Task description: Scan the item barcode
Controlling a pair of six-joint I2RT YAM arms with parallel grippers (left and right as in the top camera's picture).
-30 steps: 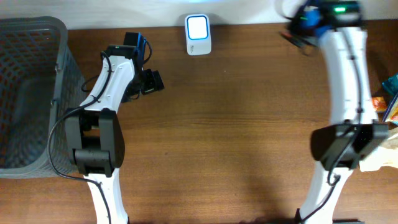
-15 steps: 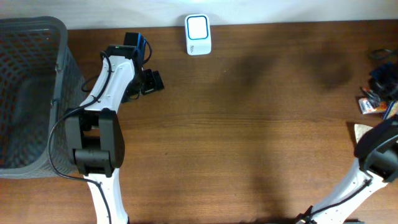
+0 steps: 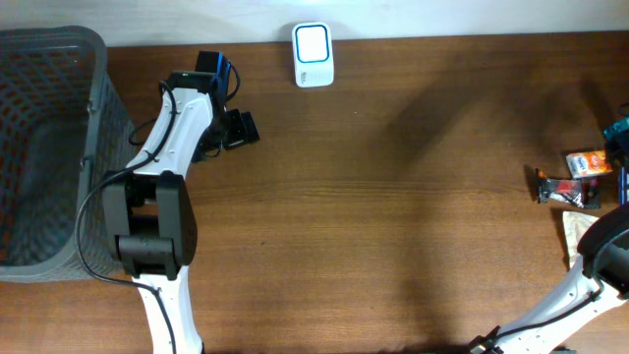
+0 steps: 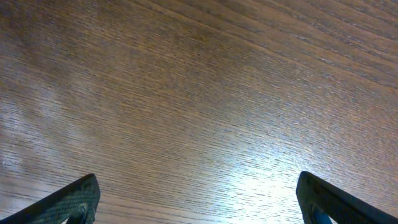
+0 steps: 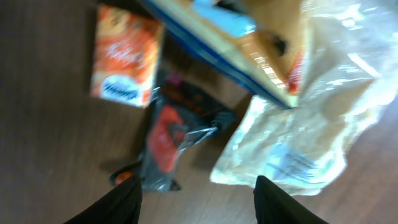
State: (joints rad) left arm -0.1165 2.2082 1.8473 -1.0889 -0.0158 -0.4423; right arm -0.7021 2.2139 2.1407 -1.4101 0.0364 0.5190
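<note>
Scanner (image 3: 314, 55) stands alone. Left gripper (image 4: 200, 200) near its left, spread, empty. Right gripper (image 5: 198, 202) far right of scanner, spread above black packet (image 5: 169, 138).

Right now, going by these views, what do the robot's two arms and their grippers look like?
The left arm has white link shells and black joint housings, a thin black cable looping beside it, and a blue part at the wrist. The right arm shows the same white links and black joint housing. The left gripper and right gripper have dark fingers.
</note>
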